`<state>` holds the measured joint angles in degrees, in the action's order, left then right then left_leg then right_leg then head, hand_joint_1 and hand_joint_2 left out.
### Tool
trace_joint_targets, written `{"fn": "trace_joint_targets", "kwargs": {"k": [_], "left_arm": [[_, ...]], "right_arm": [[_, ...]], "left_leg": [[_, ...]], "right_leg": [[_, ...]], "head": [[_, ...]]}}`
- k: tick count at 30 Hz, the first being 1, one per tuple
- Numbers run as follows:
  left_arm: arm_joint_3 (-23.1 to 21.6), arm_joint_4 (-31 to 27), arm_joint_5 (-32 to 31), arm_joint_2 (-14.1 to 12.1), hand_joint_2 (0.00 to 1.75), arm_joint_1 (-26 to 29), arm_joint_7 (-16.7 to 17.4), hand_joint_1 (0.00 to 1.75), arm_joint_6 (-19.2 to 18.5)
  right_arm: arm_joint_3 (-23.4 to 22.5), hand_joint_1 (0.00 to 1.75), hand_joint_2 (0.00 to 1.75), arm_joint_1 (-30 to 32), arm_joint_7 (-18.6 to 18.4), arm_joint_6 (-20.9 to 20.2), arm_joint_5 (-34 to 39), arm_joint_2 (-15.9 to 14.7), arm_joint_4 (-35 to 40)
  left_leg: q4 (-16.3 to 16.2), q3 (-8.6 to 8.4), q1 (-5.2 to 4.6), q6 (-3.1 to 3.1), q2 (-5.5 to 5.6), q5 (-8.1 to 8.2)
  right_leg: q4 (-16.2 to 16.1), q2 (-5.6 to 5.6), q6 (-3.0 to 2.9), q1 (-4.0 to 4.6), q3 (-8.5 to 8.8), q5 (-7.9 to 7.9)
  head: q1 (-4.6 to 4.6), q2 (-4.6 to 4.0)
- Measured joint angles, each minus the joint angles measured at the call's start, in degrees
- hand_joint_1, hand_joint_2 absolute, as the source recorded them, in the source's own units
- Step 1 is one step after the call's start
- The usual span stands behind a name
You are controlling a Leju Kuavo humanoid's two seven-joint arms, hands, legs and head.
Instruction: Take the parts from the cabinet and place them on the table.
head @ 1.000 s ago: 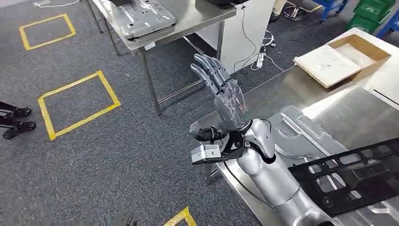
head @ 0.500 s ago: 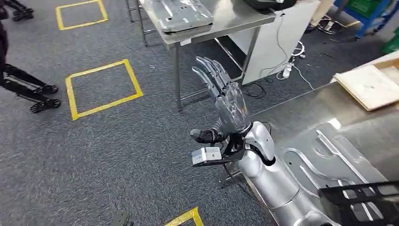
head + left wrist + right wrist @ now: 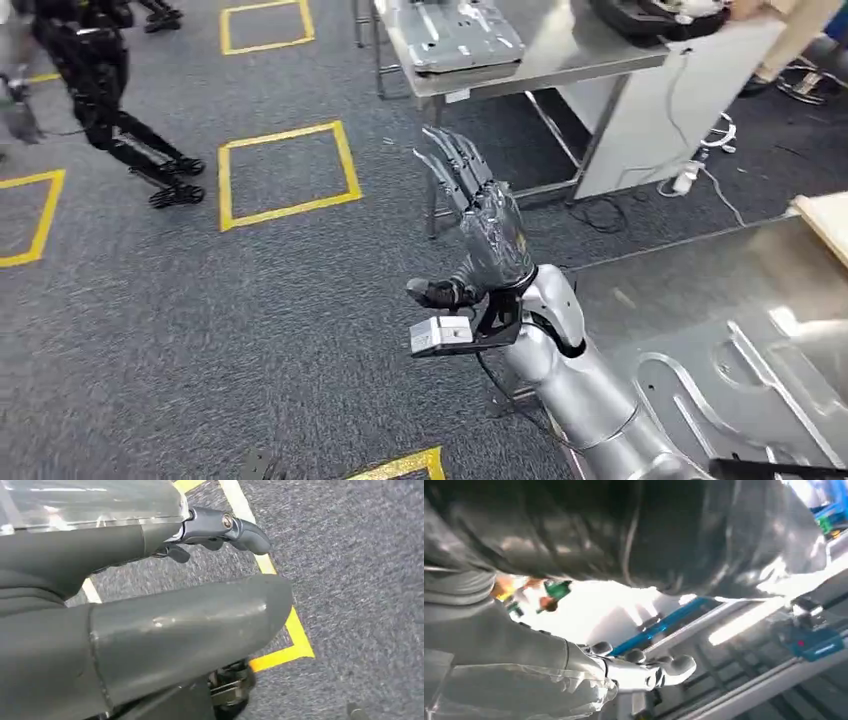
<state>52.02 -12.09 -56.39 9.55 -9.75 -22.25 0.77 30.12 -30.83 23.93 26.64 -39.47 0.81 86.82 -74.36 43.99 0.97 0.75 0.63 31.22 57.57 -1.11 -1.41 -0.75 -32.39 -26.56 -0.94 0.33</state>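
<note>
Right hand (image 3: 487,225) raised over grey carpet, fingers (image 3: 452,160) straight, spread, empty. Left hand: finger state unclear. Pressed silver metal part (image 3: 455,35) on far steel worktop (image 3: 590,50).

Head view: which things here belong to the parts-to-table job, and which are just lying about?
Job:
- right hand, raised, holding nothing
- stamped metal part on the near steel table
- similar metal part on the far table

Lying about:
- yellow floor squares
- power strip
- another robot's black legs
</note>
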Motion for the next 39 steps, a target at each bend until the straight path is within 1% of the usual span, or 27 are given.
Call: {"fn": "trace_joint_targets", "kwargs": {"k": [2,4,5,6,7,10,11,12,13,15,16,18,19,20,21,22,25,26,27,28,30,31,32,34,35,36,39], "left_arm": [[0.04,0.0,0.04,0.0,0.0,0.4,0.09,0.0,0.02],[0.07,0.0,0.04,-0.13,0.0,0.51,0.09,0.0,0.07],[0.07,0.0,0.04,-0.22,0.0,0.43,0.09,0.0,0.09],[0.09,0.0,0.04,-0.22,0.0,0.28,0.09,0.0,0.07],[0.09,0.0,0.04,-0.22,0.0,0.24,0.09,0.0,0.09],[0.3,0.0,0.17,-0.33,0.0,0.57,0.11,0.0,0.09],[0.44,0.0,0.26,-0.35,0.0,0.64,0.11,0.0,0.07],[0.44,0.0,0.42,-0.35,0.0,0.5,0.11,0.0,0.04],[0.46,0.0,0.42,-0.35,0.0,0.32,0.09,0.0,0.02],[0.5,0.0,0.5,-0.31,0.0,0.12,0.07,0.0,-0.11],[0.52,0.0,0.52,-0.31,0.0,0.13,0.07,0.0,-0.15],[0.55,0.0,0.46,-0.31,0.0,0.22,0.07,0.0,-0.15],[0.55,0.0,0.41,-0.26,0.0,0.19,0.09,0.0,-0.13],[0.55,0.0,0.39,-0.22,0.0,0.12,0.09,0.0,-0.11],[0.55,0.0,0.37,-0.17,0.0,0.1,0.11,0.0,-0.04],[0.55,0.0,0.37,-0.18,0.0,-0.19,0.11,0.0,0.0],[0.63,0.0,0.35,-0.2,0.0,0.12,0.2,0.0,0.02],[0.7,0.0,0.33,-0.35,0.0,0.14,0.24,0.0,0.05],[0.72,0.0,0.24,-0.37,0.0,0.19,0.22,0.0,0.04],[0.72,0.0,0.17,-0.37,0.0,0.05,0.26,0.0,0.04],[0.72,0.0,0.09,-0.35,0.0,-0.19,0.28,0.0,0.04],[0.74,0.0,0.0,-0.33,0.0,-0.14,0.28,0.0,0.04],[0.72,0.0,-0.07,-0.31,0.0,-0.03,0.28,0.0,0.04],[0.74,0.0,-0.04,-0.33,0.0,0.06,0.31,0.0,0.07],[0.74,0.0,-0.04,-0.35,0.0,0.0,0.31,0.0,0.07],[0.74,0.0,-0.04,-0.37,0.0,-0.15,0.3,0.0,0.07],[0.76,0.0,-0.04,-0.39,0.0,-0.26,0.31,0.0,0.07]], "right_arm": [[0.07,0.0,0.0,-0.01,0.0,0.0,0.02,0.0,-0.24],[0.07,0.0,0.0,-0.07,0.0,0.0,0.02,0.0,-0.24],[0.07,0.0,0.0,-0.16,0.0,0.0,0.02,0.0,-0.24],[0.07,0.0,0.0,-0.25,0.0,0.0,0.02,0.0,-0.24],[0.11,0.0,0.0,-0.35,-0.02,0.0,0.02,-0.02,-0.26],[0.17,0.0,0.0,-0.39,0.0,0.0,0.04,0.0,-0.33],[0.17,0.0,0.0,-0.55,-0.02,0.0,0.04,-0.02,-0.33],[0.2,0.0,0.0,-0.71,0.0,0.0,0.04,-0.02,-0.31],[0.17,0.0,0.0,-0.78,0.0,0.0,0.04,-0.04,-0.31],[0.17,0.0,0.0,-0.66,-0.02,-0.09,0.09,-0.17,-0.57],[0.2,0.0,0.0,-0.63,-0.02,-0.18,0.11,-0.22,-0.72],[0.2,0.0,0.0,-0.69,-0.02,-0.17,0.11,-0.24,-0.85],[0.2,0.0,0.0,-0.8,-0.02,-0.17,0.11,-0.24,-0.85],[0.2,0.0,0.0,-0.95,-0.02,-0.17,0.11,-0.24,-0.85],[0.2,0.0,0.0,-1.1,-0.02,-0.17,0.11,-0.24,-0.9],[0.2,0.0,0.0,-1.15,-0.02,-0.2,0.11,-0.24,-0.94],[0.24,0.0,0.0,-1.28,-0.02,-0.24,0.13,-0.28,-0.98],[0.26,0.0,0.0,-1.35,-0.02,-0.24,0.15,-0.22,-0.98],[0.26,0.0,0.0,-1.4,-0.04,-0.31,0.15,-0.2,-1.03],[0.26,0.0,0.0,-1.52,-0.04,-0.3,0.15,-0.2,-1.03],[0.26,0.0,0.0,-1.42,-0.07,-0.31,0.15,-0.2,-1.11],[0.31,0.0,0.0,-1.35,-0.07,-0.33,0.15,-0.2,-1.2],[0.35,0.0,0.0,-1.35,-0.07,-0.33,0.17,-0.2,-1.24],[0.37,0.0,0.0,-1.37,-0.07,-0.33,0.17,-0.2,-1.27],[0.37,0.0,0.0,-1.4,-0.07,-0.33,0.17,-0.2,-1.27],[0.37,0.0,0.0,-1.41,-0.07,-0.33,0.17,-0.2,-1.27],[0.46,0.0,0.0,-1.48,-0.07,-0.33,0.17,-0.22,-1.27]], "left_leg": [[0.28,-0.31,0.21,0.31,-0.27,-1.55],[8.66,-4.96,0.3,0.3,-1.04,-5.8],[13.93,-7.92,0.27,0.11,-2.84,-7.56],[15.18,-8.68,-0.58,-0.33,-4.97,-6.31],[15.3,-8.32,-0.49,-1.0,-3.77,-6.72],[15.58,-8.29,-0.5,-1.82,-2.15,-6.75],[15.93,-8.55,-0.18,-2.24,-1.64,-7.03],[15.99,-8.52,-0.2,-2.47,-1.13,-7.11],[15.99,-8.46,-0.21,-2.88,-0.79,-7.16],[15.97,-8.41,-0.35,-3.03,0.46,-7.15],[15.95,-8.42,-0.38,-3.05,1.13,-7.15],[15.87,-8.5,-0.37,-3.05,2.54,-7.15],[15.8,-8.6,-0.36,-3.02,3.3,-7.15],[15.71,-8.64,-0.35,-2.94,4.05,-7.11],[15.65,-8.39,-0.36,-2.7,4.54,-7.13],[15.32,-8.0,-0.48,-2.23,5.19,-7.22],[15.91,-7.58,0.03,-0.86,6.91,-7.79],[15.59,-7.41,0.07,-0.74,6.49,-7.44],[14.11,-6.97,-0.33,-0.62,3.35,-6.39],[10.87,-5.46,-0.28,-0.5,1.67,-4.39],[2.08,-1.23,-0.14,-0.22,0.27,-0.51],[-1.22,0.37,-0.1,-0.07,0.04,0.3],[-1.35,0.43,-0.06,0.01,-0.09,-0.39],[5.07,-3.09,-0.05,-0.11,-0.64,-4.25],[10.83,-6.26,-0.07,-0.32,-1.84,-6.68],[14.72,-8.06,-0.38,-0.54,-4.22,-6.45],[15.1,-8.07,-1.02,-1.6,-2.83,-6.62]], "right_leg": [[0.04,-1.46,0.13,0.0,0.07,-0.18],[0.34,-2.72,0.45,-0.03,0.21,-0.53],[0.68,-3.34,0.71,-0.01,0.29,-0.87],[0.94,-3.75,1.12,0.5,0.14,-1.17],[1.08,-4.11,1.34,0.58,0.1,-1.28],[0.85,-5.6,2.05,0.6,0.62,-1.51],[1.41,-4.18,2.58,0.17,0.57,-2.27],[3.35,-1.71,2.66,-0.01,-0.23,-3.73],[7.26,-0.28,2.68,0.01,-2.09,-5.97],[15.74,0.67,2.77,0.02,-6.35,-9.43],[18.16,0.74,2.77,0.01,-7.8,-9.65],[14.89,0.82,2.58,0.0,-6.75,-6.17],[10.26,1.16,2.38,-0.04,-4.64,-3.26],[4.88,2.5,2.11,-0.13,-2.21,-0.45],[2.65,5.37,1.82,-0.24,-1.23,-0.61],[1.4,5.63,1.85,-0.36,-1.12,-0.68],[1.42,4.04,1.32,0.12,-0.97,-0.51],[0.72,3.25,0.86,-0.59,-0.64,-0.18],[0.44,2.58,0.5,-0.38,-0.27,-0.13],[0.44,1.88,0.22,-0.24,-0.2,-0.18],[0.57,0.27,-0.04,0.09,-0.22,-0.32],[0.66,-0.52,-0.11,0.18,-0.27,-0.4],[0.72,-1.15,-0.07,0.2,-0.26,-0.5],[1.01,-2.37,0.11,0.21,-0.17,-0.82],[1.21,-2.97,0.28,0.21,-0.05,-1.06],[1.33,-3.51,0.54,0.34,0.07,-1.33],[1.3,-4.78,1.16,0.8,0.13,-1.44]], "head": [[0.0,0.0],[-0.02,0.0],[0.0,0.0],[-0.02,0.0],[0.15,0.0],[0.07,0.0],[0.09,0.0],[0.11,0.0],[0.13,0.0],[0.13,0.0],[0.13,0.0],[0.11,0.0],[0.13,0.0],[0.13,0.0],[0.13,0.0],[0.09,0.0],[0.11,0.0],[0.11,0.0],[0.07,0.0],[-0.04,0.0],[-0.02,0.0],[-0.04,0.0],[-0.04,0.0],[-0.04,0.0],[-0.04,0.0],[-0.04,0.0],[0.0,0.0]]}}
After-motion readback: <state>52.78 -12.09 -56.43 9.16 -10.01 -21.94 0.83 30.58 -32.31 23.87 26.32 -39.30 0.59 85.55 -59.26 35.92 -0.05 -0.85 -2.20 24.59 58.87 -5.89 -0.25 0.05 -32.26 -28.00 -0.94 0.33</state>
